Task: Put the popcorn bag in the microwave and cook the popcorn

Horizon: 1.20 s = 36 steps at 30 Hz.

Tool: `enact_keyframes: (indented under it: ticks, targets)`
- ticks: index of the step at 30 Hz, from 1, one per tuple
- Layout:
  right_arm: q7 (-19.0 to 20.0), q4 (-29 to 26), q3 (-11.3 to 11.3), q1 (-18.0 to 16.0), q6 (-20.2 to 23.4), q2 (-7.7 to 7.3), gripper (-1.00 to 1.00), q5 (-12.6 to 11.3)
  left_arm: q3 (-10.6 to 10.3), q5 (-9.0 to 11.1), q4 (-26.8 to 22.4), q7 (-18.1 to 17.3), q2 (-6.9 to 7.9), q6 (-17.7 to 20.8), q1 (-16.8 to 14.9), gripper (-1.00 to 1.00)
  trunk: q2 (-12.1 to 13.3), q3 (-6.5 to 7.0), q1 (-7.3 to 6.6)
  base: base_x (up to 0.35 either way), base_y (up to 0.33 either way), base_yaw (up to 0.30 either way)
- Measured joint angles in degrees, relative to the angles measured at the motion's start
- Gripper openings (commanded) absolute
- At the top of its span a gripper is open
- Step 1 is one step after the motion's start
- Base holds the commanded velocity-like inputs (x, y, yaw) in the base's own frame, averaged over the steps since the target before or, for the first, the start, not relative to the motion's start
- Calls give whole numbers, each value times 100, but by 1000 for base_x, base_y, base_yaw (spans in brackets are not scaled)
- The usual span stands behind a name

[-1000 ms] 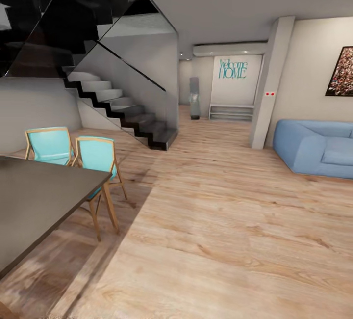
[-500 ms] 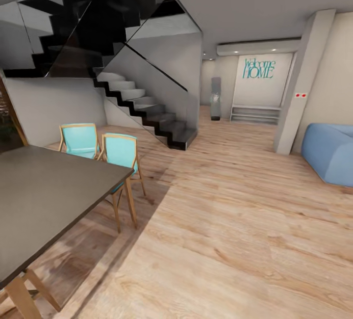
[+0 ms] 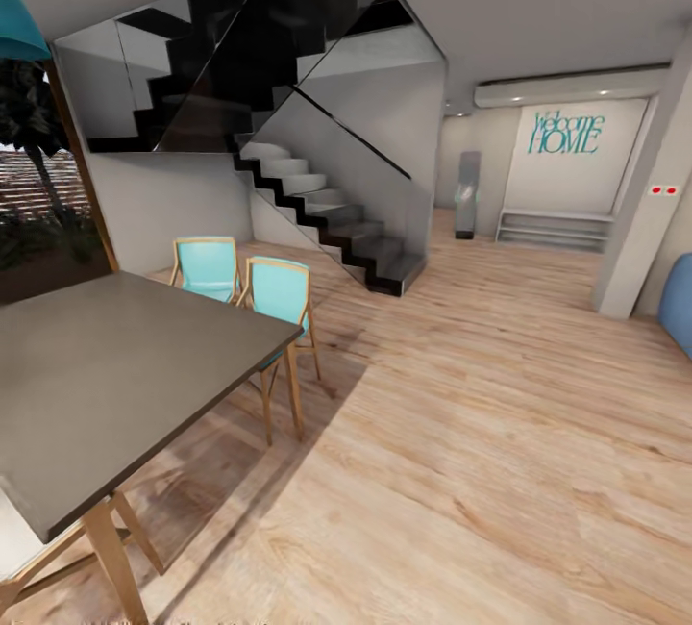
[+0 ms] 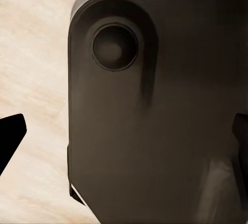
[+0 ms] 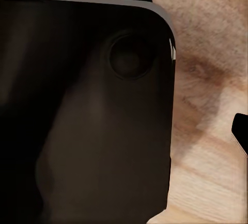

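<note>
I am in a living and dining area with a wood floor [image 3: 481,452]; the popcorn bag, the countertop and the microwave are out of view. In the left wrist view my left gripper [image 4: 124,136] is open, its black fingertips [image 4: 11,136] far apart at the picture's two sides, over a dark rounded panel of my own body [image 4: 155,131]. In the right wrist view my right gripper [image 5: 124,136] is open with nothing held, one fingertip [image 5: 241,133] at the far side, over another dark body panel [image 5: 88,120] and the floor.
A dark-topped dining table [image 3: 106,385] with wooden legs stands close at the left, with two turquoise chairs [image 3: 281,296] behind it. A black-and-white staircase [image 3: 332,216] rises beyond. A pillar [image 3: 642,231] and a blue sofa's edge [image 3: 680,308] are at the right. Open floor runs ahead.
The camera has turned left: staircase, sign and sofa slid right in the picture, the sofa nearly out. The table and chairs take more room, and a window came in at left.
</note>
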Motion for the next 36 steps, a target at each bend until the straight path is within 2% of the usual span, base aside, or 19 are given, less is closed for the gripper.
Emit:
enact_keyframes:
  ticks: [36]
  targets:
    - [0,0,8,0,0,0,100,9,-1,0,-1,0,0,0,0,100,0,0,0,0,0,282]
